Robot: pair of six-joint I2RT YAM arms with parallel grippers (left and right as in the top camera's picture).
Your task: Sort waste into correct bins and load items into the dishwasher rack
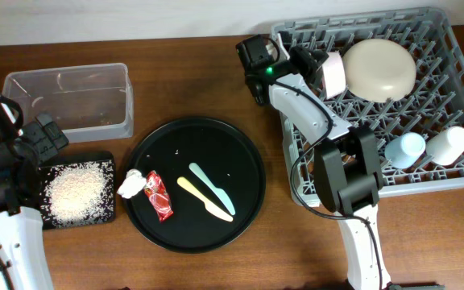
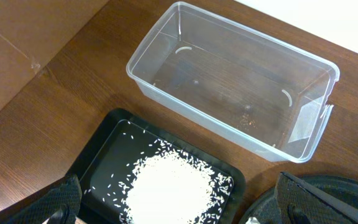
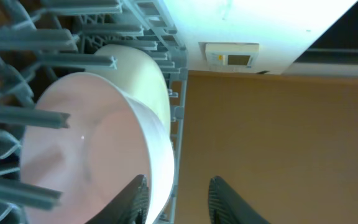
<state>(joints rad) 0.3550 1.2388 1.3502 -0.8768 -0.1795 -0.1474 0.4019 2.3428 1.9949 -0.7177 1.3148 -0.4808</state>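
The grey dishwasher rack (image 1: 457,76) holds the cream plate (image 1: 379,70), the pinkish-white bowl (image 1: 333,74), the light blue cup (image 1: 405,149) and the white cup (image 1: 449,143). My right gripper (image 1: 311,63) is open at the bowl, with the bowl's rim (image 3: 160,155) between its fingers (image 3: 179,202). The white tissue (image 1: 130,185), red wrapper (image 1: 159,196), yellow utensil (image 1: 204,199) and mint utensil (image 1: 212,189) lie on the round black tray (image 1: 240,153). My left gripper (image 2: 185,208) is open and empty above the rice (image 2: 169,190) in the black rectangular tray (image 2: 104,149).
The clear tub (image 1: 67,101) stands empty at the back left, just behind the black rectangular tray (image 1: 103,161); it also shows in the left wrist view (image 2: 229,81). The round tray lies between the bins and the rack. A cable (image 1: 304,181) loops along the rack's left side.
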